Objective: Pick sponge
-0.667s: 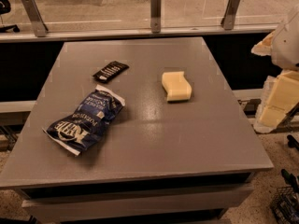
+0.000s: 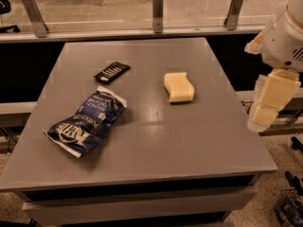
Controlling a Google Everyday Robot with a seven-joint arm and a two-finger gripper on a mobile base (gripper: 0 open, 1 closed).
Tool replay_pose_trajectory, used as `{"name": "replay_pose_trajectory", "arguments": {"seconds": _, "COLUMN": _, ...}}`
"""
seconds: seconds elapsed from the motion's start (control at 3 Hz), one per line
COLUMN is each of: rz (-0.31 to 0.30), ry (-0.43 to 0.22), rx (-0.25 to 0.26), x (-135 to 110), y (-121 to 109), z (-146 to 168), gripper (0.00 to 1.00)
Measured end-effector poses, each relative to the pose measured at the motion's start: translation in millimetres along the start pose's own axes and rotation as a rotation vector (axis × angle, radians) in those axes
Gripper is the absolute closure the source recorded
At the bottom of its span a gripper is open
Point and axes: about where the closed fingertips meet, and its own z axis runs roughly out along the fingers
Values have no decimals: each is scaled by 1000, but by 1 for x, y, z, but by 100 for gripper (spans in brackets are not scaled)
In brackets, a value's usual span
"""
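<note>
- Grey table (image 2: 156,145): we log its top as unchanged vs. 0.7 s ago.
- Robot arm (image 2: 284,37): off the right edge, moved slightly left.
- Blue snack bag (image 2: 87,122): front left, unmoved.
- Gripper (image 2: 264,113): at arm's lower end, beside table edge, well apart from sponge. It's open.
- Sponge (image 2: 179,87): right of centre, lying flat, untouched.
- Black packet (image 2: 112,72): unmoved.
- Our read: reach just begun.

Lab: glass barrier (image 2: 94,6), grey table (image 2: 156,145), gripper (image 2: 263,115) beside it
</note>
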Motion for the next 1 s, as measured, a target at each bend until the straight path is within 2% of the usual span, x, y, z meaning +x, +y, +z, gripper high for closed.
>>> {"name": "replay_pose_trajectory", "arguments": {"seconds": 0.67, "rz": -85, "ry": 24, "rx": -35, "x": -54, "y": -13, "z": 7, "gripper": 0}}
{"name": "replay_pose_trajectory", "arguments": {"seconds": 1.0, "rz": -147, "ry": 39, "rx": -19, "x": -88, "y": -24, "z": 11, "gripper": 0}}
